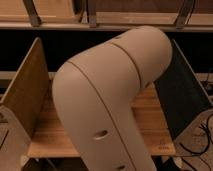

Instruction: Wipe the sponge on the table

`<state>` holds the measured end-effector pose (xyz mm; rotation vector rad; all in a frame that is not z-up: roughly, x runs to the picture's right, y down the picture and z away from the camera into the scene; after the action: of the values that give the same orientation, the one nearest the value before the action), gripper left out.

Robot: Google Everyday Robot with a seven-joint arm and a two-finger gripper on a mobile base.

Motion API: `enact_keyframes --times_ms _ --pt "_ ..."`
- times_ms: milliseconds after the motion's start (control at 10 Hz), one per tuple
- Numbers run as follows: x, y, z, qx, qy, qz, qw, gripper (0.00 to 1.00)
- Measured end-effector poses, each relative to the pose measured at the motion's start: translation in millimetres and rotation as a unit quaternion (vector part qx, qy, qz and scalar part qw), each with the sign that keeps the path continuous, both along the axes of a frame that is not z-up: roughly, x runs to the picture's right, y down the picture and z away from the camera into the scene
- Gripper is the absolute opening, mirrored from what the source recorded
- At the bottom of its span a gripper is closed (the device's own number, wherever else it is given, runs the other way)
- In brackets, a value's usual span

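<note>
The light wooden table (150,117) shows only in strips to the left and right of my arm. The arm's big beige link (107,105) fills the middle of the camera view and hides most of the tabletop. The sponge is hidden from view. My gripper is out of view too, somewhere beyond the arm.
An upright wooden side panel (27,95) stands at the table's left end. A dark panel (182,95) leans at the right end. A shelf rail with metal struts (100,22) runs along the back. Cables (202,140) lie at the lower right.
</note>
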<state>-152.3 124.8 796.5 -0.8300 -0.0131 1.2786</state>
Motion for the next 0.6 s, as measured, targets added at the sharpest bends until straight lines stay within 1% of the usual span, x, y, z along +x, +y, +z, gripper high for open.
enact_keyframes --times_ms 100,200,300,400,600 --pt "-5.1 5.5 -1.7 -0.012 -0.009 0.000 0.9999 0.80" --pt "-16.9 14.7 -3.2 -0.028 -0.023 -0.006 0.9993 0.80" --pt "-27.9 23.3 -0.7 -0.042 -0.030 -0.012 0.9986 0.80" --pt "-31.0 26.7 1.8 -0.048 -0.031 -0.015 0.9982 0.80" --pt "-30.4 24.1 13.6 -0.053 -0.016 -0.016 0.9983 0.80"
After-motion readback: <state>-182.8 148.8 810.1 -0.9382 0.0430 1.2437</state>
